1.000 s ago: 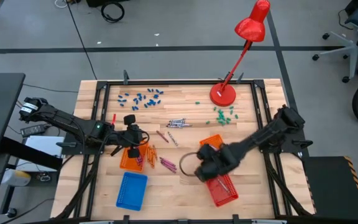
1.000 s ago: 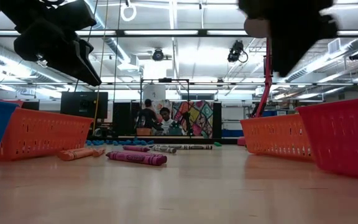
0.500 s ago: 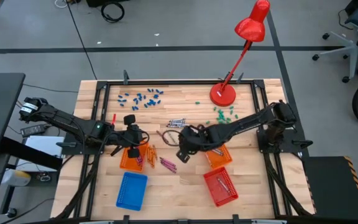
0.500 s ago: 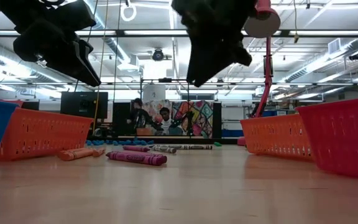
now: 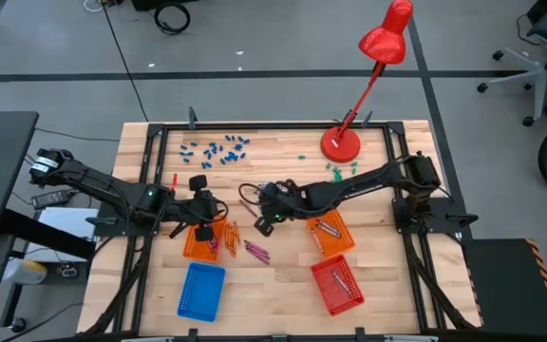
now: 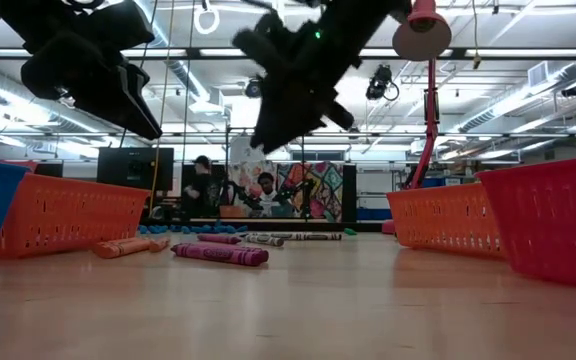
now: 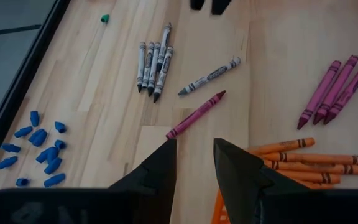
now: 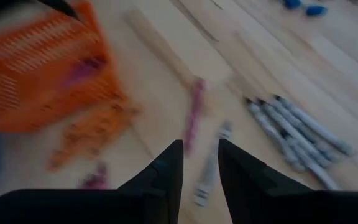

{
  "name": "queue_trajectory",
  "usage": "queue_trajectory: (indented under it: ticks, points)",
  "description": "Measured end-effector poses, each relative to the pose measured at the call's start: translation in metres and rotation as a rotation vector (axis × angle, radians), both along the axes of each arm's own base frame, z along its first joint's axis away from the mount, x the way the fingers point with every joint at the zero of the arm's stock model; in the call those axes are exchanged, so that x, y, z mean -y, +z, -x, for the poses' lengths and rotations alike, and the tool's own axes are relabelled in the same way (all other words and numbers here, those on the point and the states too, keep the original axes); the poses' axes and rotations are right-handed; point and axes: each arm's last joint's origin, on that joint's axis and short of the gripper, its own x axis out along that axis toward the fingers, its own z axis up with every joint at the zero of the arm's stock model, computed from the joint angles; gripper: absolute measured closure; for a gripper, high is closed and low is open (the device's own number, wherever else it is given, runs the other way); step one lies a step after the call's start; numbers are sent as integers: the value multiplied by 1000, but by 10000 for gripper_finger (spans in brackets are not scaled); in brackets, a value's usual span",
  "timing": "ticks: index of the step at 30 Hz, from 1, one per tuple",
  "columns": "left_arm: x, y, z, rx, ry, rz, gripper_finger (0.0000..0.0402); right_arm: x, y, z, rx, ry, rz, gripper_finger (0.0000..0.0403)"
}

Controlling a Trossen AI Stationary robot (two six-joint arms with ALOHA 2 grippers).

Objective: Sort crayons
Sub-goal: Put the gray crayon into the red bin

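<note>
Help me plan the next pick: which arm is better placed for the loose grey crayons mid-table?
Right. The right gripper hangs open near the grey crayons, with a stray grey one just ahead of it. The left gripper, also open, waits by the orange basket.

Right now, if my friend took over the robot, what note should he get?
Left gripper: open, empty, hanging by the left orange basket.
Right gripper: open, empty, above the grey crayons mid-table.
Done: some crayons already lie in the right orange basket and the red basket.
Left: grey, loose pink crayon, pink trio and orange crayons on the wood.
</note>
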Motion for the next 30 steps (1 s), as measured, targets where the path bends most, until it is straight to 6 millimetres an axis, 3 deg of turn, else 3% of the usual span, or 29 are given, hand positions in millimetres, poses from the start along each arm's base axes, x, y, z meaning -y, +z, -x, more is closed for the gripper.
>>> queue_trajectory:
  ticks: [12,30]
  points:
    - [0,-2,-1,-10,4,4,285,20,-51,-22,-43,27,-27,298]
    - [0,-2,-1,-9,8,8,285,32,-63,-20,-115,6,-9,298]
